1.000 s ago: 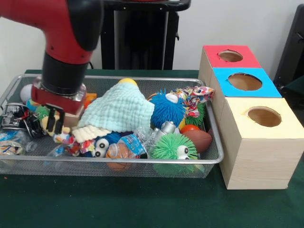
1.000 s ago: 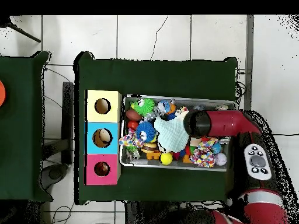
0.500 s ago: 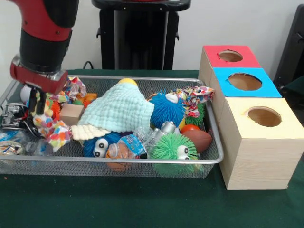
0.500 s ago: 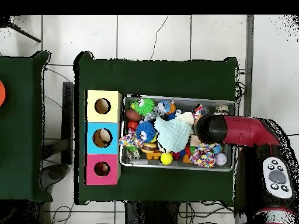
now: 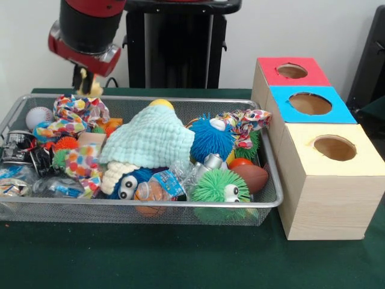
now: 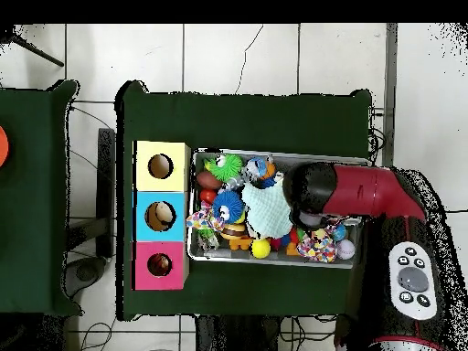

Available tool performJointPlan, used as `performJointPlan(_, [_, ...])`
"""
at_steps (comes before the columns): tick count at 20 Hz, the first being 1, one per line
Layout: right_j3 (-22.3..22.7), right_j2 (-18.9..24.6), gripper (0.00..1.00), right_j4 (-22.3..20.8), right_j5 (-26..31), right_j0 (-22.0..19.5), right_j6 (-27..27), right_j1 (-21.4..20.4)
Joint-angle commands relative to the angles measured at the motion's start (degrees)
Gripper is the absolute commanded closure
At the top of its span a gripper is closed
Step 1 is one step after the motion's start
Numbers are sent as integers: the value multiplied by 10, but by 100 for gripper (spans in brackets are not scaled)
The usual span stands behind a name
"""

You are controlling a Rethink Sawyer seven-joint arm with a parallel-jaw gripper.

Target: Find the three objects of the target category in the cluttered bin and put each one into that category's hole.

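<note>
The jaws (image 5: 86,84) hang above the far left end of the silver wire-mesh bin (image 5: 150,208), closed on a small yellowish object too small to identify. Directly below lie the multicoloured patterned cloth scraps (image 5: 77,111), a white baseball (image 5: 38,116) and, toward the middle, the pale mint knitted cloth (image 5: 151,139). The row of three wooden boxes with red (image 5: 292,71), blue (image 5: 310,103) and yellow (image 5: 334,147) holed tops stands beside the bin's opposite end. Carrying well likely means lifting clear of the clutter, then travelling level across the bin before centring over the matching hole.
</note>
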Motion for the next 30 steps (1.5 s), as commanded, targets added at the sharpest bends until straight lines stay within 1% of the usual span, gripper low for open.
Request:
performJointPlan(1, [9, 27, 100, 83, 59, -31, 72, 38])
performJointPlan(3, [26, 32, 100, 108, 42, -38, 82, 47])
performJointPlan(6, [40, 36, 100, 125, 4, -46, 72, 56])
performJointPlan(8, [66, 44, 100, 148, -22, -53, 71, 56])
performJointPlan(10, [90, 47, 100, 180, -9, -56, 80, 54])
performJointPlan(12, [106, 42, 100, 204, 11, -52, 92, 48])
performJointPlan(13, [114, 38, 100, 206, 2, -47, 94, 43])
performJointPlan(15, [131, 31, 100, 226, 18, -41, 106, 36])
performJointPlan(16, [138, 26, 100, 225, 9, -36, 107, 31])
performJointPlan(17, [145, 21, 100, 234, 21, -31, 116, 28])
performJointPlan(18, [153, 18, 100, 239, 21, -28, 116, 25])
performJointPlan(20, [173, 11, 100, 244, 8, -22, 116, 20])
performJointPlan(21, [181, 7, 100, 237, -15, -18, 111, 15])
performJointPlan(22, [189, 4, 100, 238, -22, -16, 109, 13])
performJointPlan(24, [215, -3, 100, 234, -39, -12, 103, -2])
performJointPlan(25, [238, -5, 100, 243, -35, -10, 102, -17])
performJointPlan(26, [251, -7, 100, 246, -38, -8, 102, -24])
performJointPlan(28, [299, -12, 100, 258, -54, 2, 110, -51])
performJointPlan(30, [332, -19, 100, 268, -68, 13, 120, -69])
